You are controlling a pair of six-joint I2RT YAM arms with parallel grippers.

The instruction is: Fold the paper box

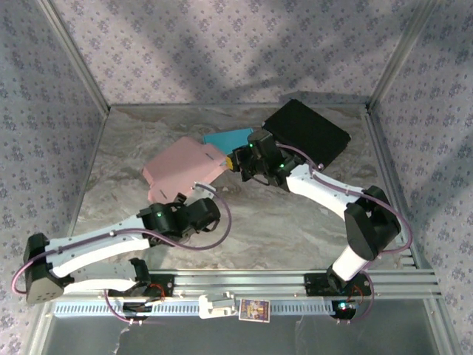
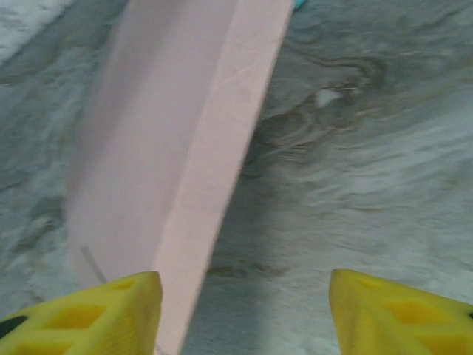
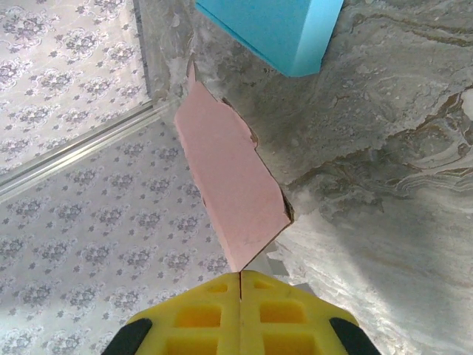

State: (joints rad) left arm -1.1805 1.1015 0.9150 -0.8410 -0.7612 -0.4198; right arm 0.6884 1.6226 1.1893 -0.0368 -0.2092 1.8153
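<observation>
Above marble tabletop [image 1: 295, 222], right gripper holds pink box [image 1: 181, 166], near edge hidden behind left arm [image 1: 103, 244].

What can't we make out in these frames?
- Top view: teal box partly covered by the right end effector.
- Left wrist view: pink paper box blurred and cut off at the top edge; creases unreadable.
- Left wrist view: whether the left end effector touches it; cut off at the bottom edge.
- Top view: card, print too small.
</observation>
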